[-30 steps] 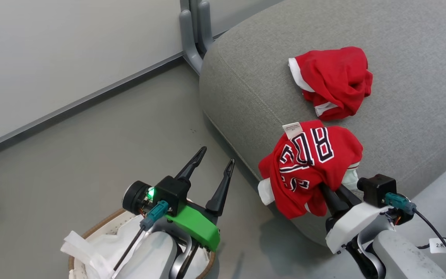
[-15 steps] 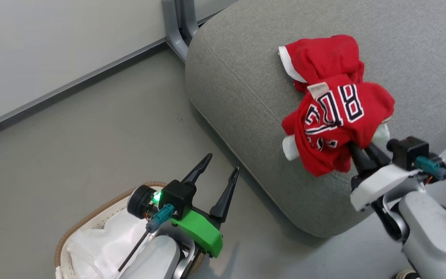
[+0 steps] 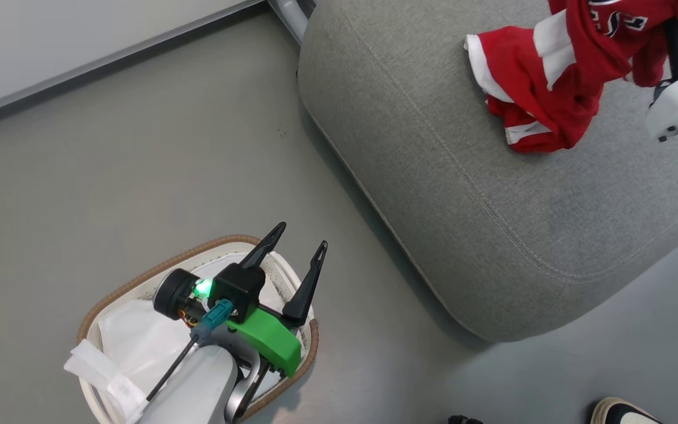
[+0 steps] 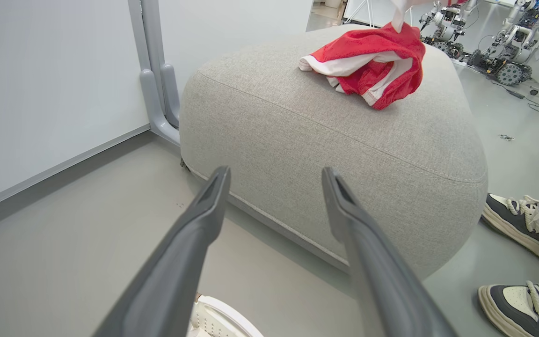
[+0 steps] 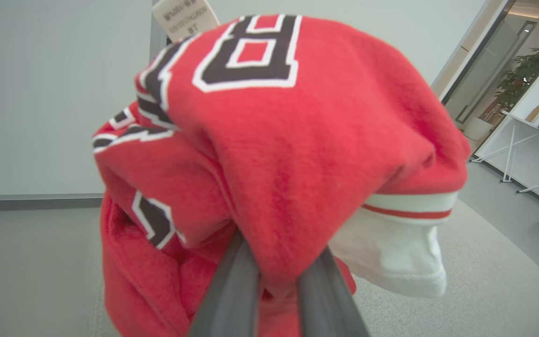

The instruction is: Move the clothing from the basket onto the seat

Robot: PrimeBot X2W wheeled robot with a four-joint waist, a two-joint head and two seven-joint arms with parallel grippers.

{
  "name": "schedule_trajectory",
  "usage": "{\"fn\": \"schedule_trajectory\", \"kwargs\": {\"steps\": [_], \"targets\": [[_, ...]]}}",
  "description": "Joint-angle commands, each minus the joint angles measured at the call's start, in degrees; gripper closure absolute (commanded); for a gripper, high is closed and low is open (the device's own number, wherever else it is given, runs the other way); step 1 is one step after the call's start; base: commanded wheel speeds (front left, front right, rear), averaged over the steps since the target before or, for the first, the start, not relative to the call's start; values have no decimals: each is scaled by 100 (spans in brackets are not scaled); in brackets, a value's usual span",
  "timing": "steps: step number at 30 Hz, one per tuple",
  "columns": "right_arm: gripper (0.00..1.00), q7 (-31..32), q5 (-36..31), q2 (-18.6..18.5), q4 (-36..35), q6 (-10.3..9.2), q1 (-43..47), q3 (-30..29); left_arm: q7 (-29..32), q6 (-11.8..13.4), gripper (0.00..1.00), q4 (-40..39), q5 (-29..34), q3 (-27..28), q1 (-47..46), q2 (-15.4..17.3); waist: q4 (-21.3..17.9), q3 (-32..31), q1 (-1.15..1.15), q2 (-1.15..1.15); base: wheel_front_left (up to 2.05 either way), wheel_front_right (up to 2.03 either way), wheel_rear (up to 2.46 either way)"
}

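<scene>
The grey seat [image 3: 492, 206] takes up the right of the head view. One red garment with white trim [image 3: 521, 112] lies crumpled on it. Just above it hangs the second piece of clothing, red with black-and-white lettering [image 3: 604, 29], with my right gripper [image 3: 671, 29] shut on it at the top right. The right wrist view shows the lettered garment [image 5: 288, 131] bunched over my closed fingers [image 5: 232, 290]. My left gripper [image 3: 295, 253] stands open and holds nothing above the basket [image 3: 139, 282], where I see the white liner [image 3: 133, 341].
A person's shoes [image 4: 522, 229] stand on the floor to the right of the seat [image 4: 335, 154]; one toe [image 3: 621, 412] shows at the head view's bottom edge. A grey metal post [image 4: 157, 79] stands by the wall behind the seat's far corner.
The head camera has shifted. My right gripper has carried the lettered garment farther over the seat, to above the other garment. The left gripper stays open over the basket.
</scene>
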Motion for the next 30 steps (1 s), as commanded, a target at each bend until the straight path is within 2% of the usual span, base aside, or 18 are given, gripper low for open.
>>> {"fn": "schedule_trajectory", "kwargs": {"steps": [1, 6, 11, 14, 15, 16, 17, 18, 22, 30], "targets": [[100, 51, 9, -10, 170, -8, -131, -84, -1, -13, 0, 17, -28, -16, -116, 95, 344, 400, 0, 0, 0, 0, 0], [100, 134, 103, 2, 1111, -8, -531, -636, -2, -13, 0, 26, -104, -98, -295, 312, 630, 835, 0, 0, 0, 0, 0], [100, 31, 384, 327, 1757, -8, -640, -1049, -1, -13, 0, 14, -127, 77, -451, 467, 773, 1176, 0, 0, 0, 0, 0], [100, -76, 301, 440, 2069, -8, -583, -1151, -2, -13, 0, -9, -85, 91, -532, 498, 839, 1278, 0, 0, 0, 0, 0], [89, -99, 271, 456, 2150, -8, -558, -1181, -2, -13, 0, -10, -79, 94, -551, 502, 860, 1295, 0, 0, 0, 0, 0], [65, -127, 224, 487, 2245, -8, -532, -1219, -2, -13, 0, -8, -77, 105, -559, 506, 877, 1306, 0, 0, 0, 0, 0], [40, -153, 189, 506, 2317, -8, -511, -1258, -2, -13, 0, -9, -83, 128, -559, 498, 889, 1312, 0, 0, 0, 0, 0], [0, -171, 136, 519, 2394, -8, -484, -1315, -2, -13, 0, -12, -89, 151, -560, 486, 899, 1315, 0, 0, 0, 0, 0], [0, -210, -19, 555, 2483, -8, -352, -1615, -2, -13, 0, -4, -99, 191, -517, 467, 910, 1284, 0, 0, 0, 0, 0], [0, -215, -470, 686, 1679, -8, 451, -2543, -1, -13, 0, 92, -123, 377, -354, 362, 932, 956, 0, 0, 0, 0, 0]]}}
